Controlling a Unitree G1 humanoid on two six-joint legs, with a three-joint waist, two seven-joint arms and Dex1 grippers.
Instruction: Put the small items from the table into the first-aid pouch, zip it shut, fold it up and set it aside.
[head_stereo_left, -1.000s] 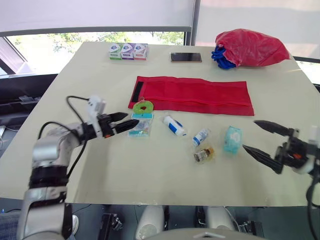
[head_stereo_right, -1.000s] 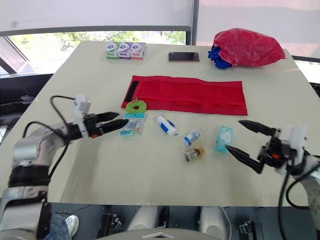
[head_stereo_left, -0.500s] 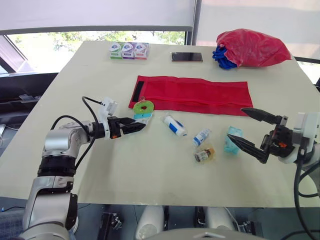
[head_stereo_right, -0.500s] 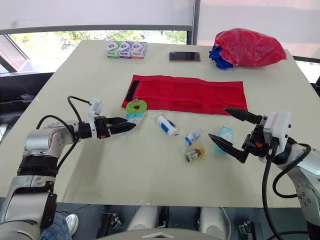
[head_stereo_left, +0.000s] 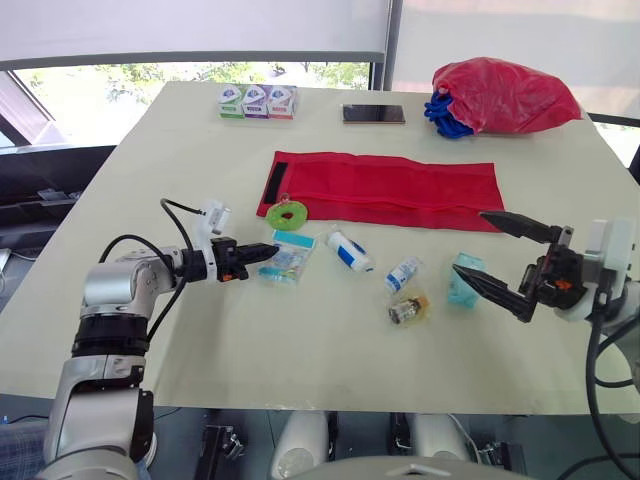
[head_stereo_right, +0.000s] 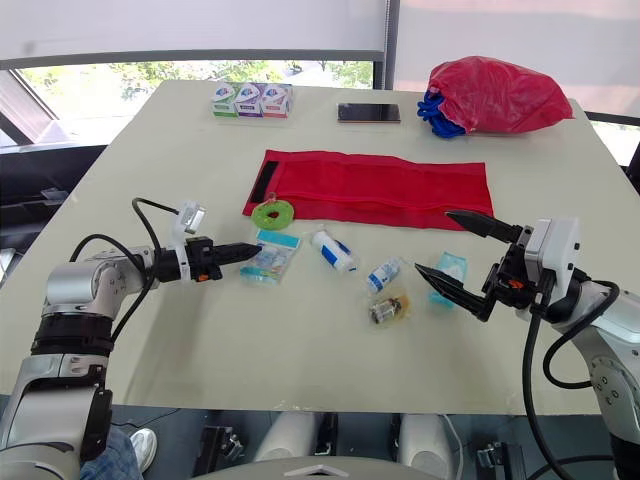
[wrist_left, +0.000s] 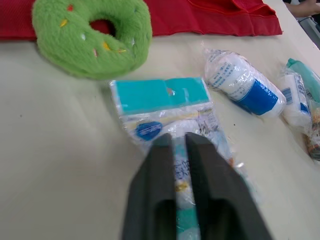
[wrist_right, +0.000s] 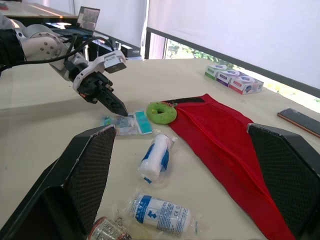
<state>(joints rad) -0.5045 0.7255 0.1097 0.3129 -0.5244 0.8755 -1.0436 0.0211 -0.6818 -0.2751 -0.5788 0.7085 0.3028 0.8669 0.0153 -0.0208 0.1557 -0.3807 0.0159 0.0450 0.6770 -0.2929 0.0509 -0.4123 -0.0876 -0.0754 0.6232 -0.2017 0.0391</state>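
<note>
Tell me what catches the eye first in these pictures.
A long flat red fabric pouch lies spread across the cream table. The left gripper is shut empty over a teal-topped clear plastic packet beside a fuzzy green ring, while the right gripper gapes wide open near the pouch's right end.

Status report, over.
Left gripper shut empty over teal-header packet. Right gripper open near teal pack. Red first-aid pouch laid flat. Nothing in the way.

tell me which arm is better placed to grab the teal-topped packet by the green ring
Left. The left gripper touches the teal-topped packet at its edge; the right gripper hangs open on the far side of the bandage rolls.
</note>
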